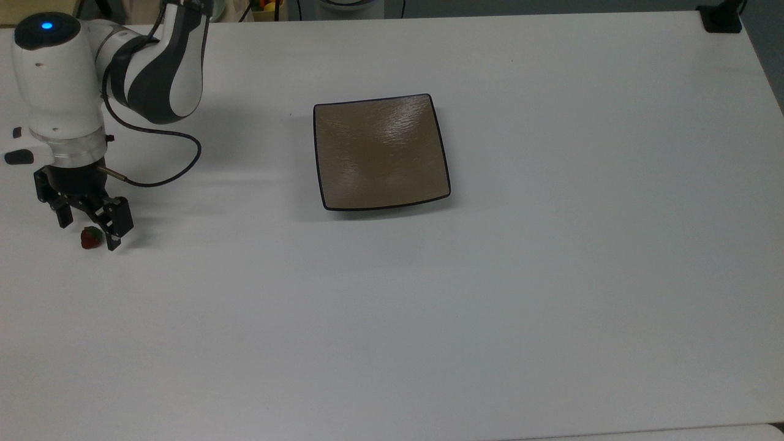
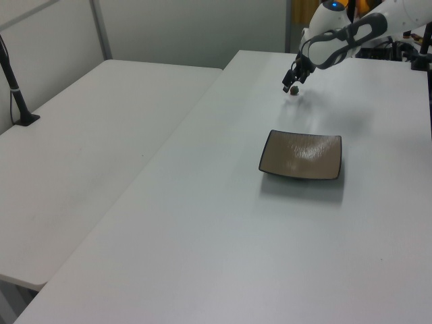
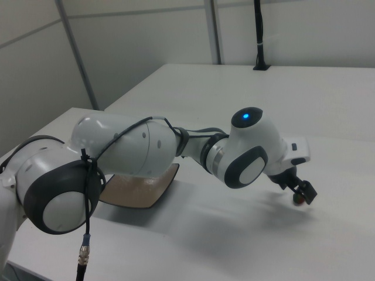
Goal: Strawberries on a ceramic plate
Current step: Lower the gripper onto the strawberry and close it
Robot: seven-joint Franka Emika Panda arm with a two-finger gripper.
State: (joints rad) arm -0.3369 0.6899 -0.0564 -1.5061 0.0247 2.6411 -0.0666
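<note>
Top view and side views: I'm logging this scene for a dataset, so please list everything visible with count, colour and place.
strawberry: one, red with green cap, on the table near the top view's left edge
ceramic plate: one, taupe-brown with dark rim, mid-table, bare
table: one, white, under everything
second table: one, white, on the left view's left
end effector: one, black, open, fingers straddling the strawberry
arm: one, white and grey, top view's upper left
</note>
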